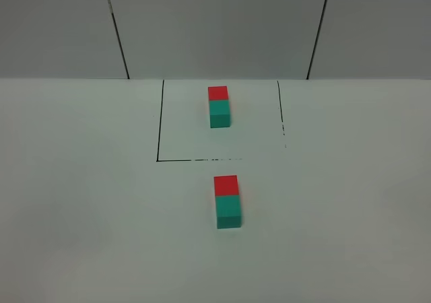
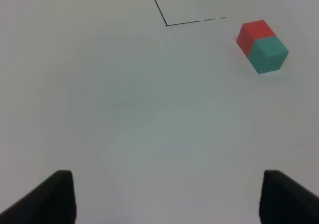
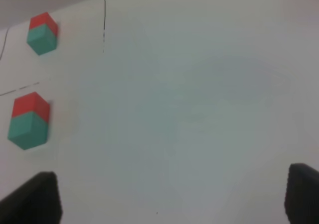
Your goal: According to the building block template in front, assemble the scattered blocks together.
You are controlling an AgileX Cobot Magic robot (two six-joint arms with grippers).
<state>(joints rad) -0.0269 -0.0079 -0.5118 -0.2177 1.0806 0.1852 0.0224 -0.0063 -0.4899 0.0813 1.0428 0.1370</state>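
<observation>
The template, a red cube [image 1: 217,92] joined to a teal cube [image 1: 219,112], sits inside the thin black square outline [image 1: 159,128] at the back of the table. In front of the outline the loose red cube [image 1: 225,185] and loose teal cube [image 1: 228,211] lie touching, red behind teal. They also show in the left wrist view, red [image 2: 253,32] and teal [image 2: 268,55], and in the right wrist view, red [image 3: 31,105] and teal [image 3: 27,129]. The left gripper [image 2: 167,199] and right gripper [image 3: 174,196] are open, empty, and well apart from the cubes. Neither arm shows in the exterior high view.
The white table top [image 1: 87,215] stretches wide on both sides of the cubes. A grey panelled wall [image 1: 215,27] stands behind the table's back edge.
</observation>
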